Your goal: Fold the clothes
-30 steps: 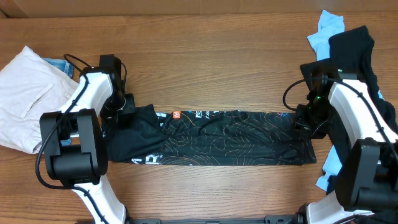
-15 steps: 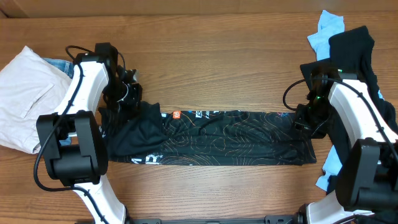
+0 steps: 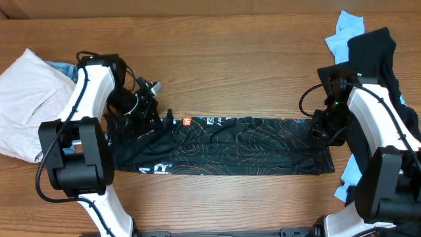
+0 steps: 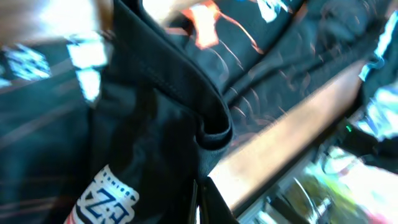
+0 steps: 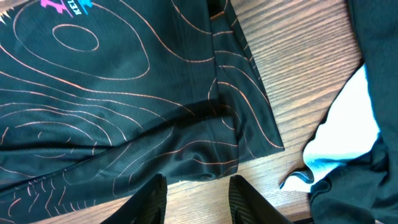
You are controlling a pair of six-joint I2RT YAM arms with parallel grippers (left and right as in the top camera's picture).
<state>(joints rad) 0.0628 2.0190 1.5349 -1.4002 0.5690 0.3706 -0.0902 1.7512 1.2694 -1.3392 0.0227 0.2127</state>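
The brown wooden tabletop carried the black shirt as a long flat band across its middle, with a white garment at the left end and a pile of light blue and black garments at the right end. The left gripper was clenched on the shirt's upper left corner, where the cloth bunched up, while the right gripper stood released, its fingers apart over the shirt's right edge
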